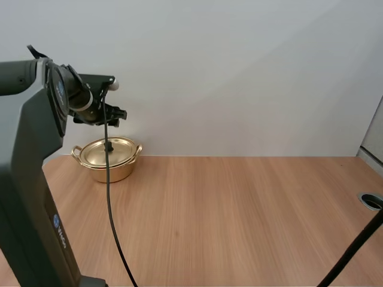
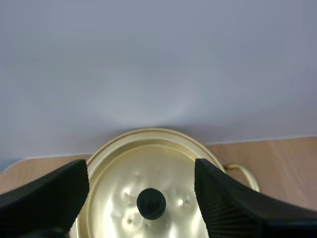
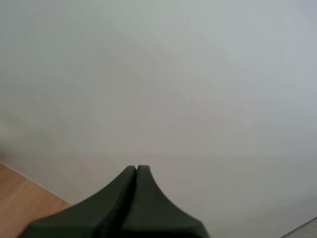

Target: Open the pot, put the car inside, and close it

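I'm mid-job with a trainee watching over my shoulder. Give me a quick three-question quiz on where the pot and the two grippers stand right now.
1. True or false: the lid is already off the pot.
2. Pick one. The left gripper is: A) shut on the lid; B) open, hovering over the lid; C) shut on nothing, far from the pot.
3. Fill in: the right gripper has its fingers ____.

Key
1. False: the lid sits on the pot.
2. B.
3. Shut: they lie together as one dark wedge, holding nothing.
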`<state>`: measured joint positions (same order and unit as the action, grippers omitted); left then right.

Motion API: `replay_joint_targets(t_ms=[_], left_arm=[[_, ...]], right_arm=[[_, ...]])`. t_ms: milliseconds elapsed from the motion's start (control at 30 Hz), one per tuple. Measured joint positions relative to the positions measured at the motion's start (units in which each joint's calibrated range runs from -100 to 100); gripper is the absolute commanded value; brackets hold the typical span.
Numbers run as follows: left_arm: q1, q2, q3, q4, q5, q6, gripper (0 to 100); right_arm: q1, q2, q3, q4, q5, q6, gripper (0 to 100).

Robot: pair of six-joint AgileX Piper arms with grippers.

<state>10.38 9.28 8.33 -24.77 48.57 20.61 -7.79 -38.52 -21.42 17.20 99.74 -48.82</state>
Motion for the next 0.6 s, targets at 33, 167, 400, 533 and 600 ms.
replay_joint_targets(t_ms=[33, 167, 400, 533, 600], left_arm=[[0.0, -1.5, 0.0, -1.1, -0.1, 0.1, 100], [0.0, -9.6, 2.6, -7.8, -0.8, 1.6, 100], [0.0, -14.9, 5.6, -12.0, -0.9, 3.8, 100], [0.0, -25.4, 13.2, -20.7, -1.2, 6.9, 100], [0.0, -27.4, 14.5, -21.8, -0.6, 6.9, 100]], right_arm=[[0.0, 0.0, 0.8, 0.3, 0.2, 0.0, 0], [0.0, -0.3, 6.4, 1.0, -4.6, -0.7, 0], [0.0, -0.3, 10.8, 1.2, -10.4, -1.2, 0], [0.0, -0.2, 15.5, 2.0, -17.3, -1.2, 0], [0.0, -0.2, 16.6, 2.5, -19.9, -1.6, 0]])
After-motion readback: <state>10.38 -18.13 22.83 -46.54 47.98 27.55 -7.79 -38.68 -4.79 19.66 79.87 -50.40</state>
